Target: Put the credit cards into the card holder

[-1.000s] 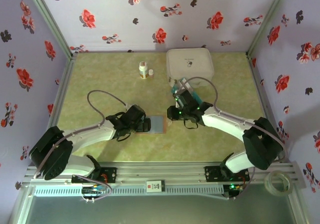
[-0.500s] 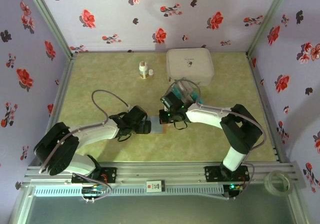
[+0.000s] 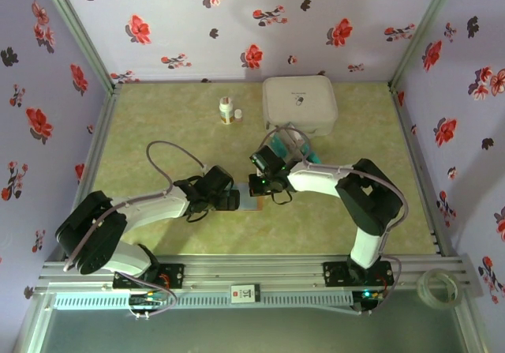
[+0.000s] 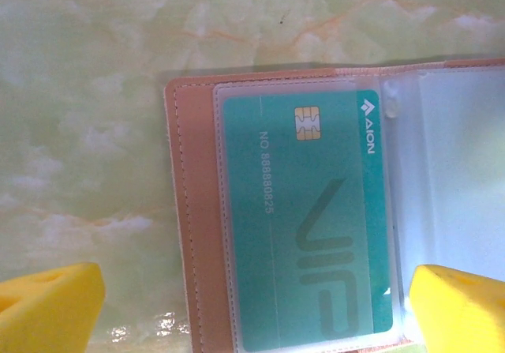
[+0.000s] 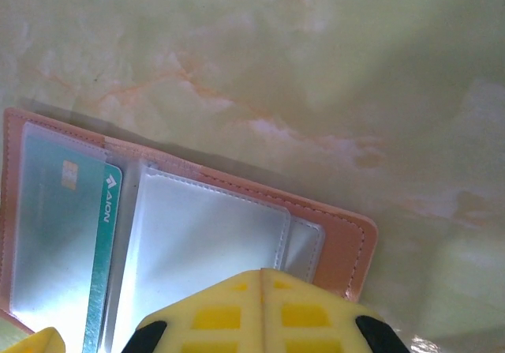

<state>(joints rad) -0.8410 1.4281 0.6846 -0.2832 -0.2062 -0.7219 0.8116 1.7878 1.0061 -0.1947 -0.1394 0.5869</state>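
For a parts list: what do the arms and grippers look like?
The left arm and right arm have white links, black joints and a looping grey cable. Left fingers are plain yellow; right fingers yellow with square grid recesses.

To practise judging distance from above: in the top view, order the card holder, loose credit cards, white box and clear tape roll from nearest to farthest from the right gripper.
From the right gripper:
1. card holder, directly beneath it.
2. credit cards, just behind its wrist.
3. white box, at the table's back.
4. clear tape roll, on the front rail, far right.
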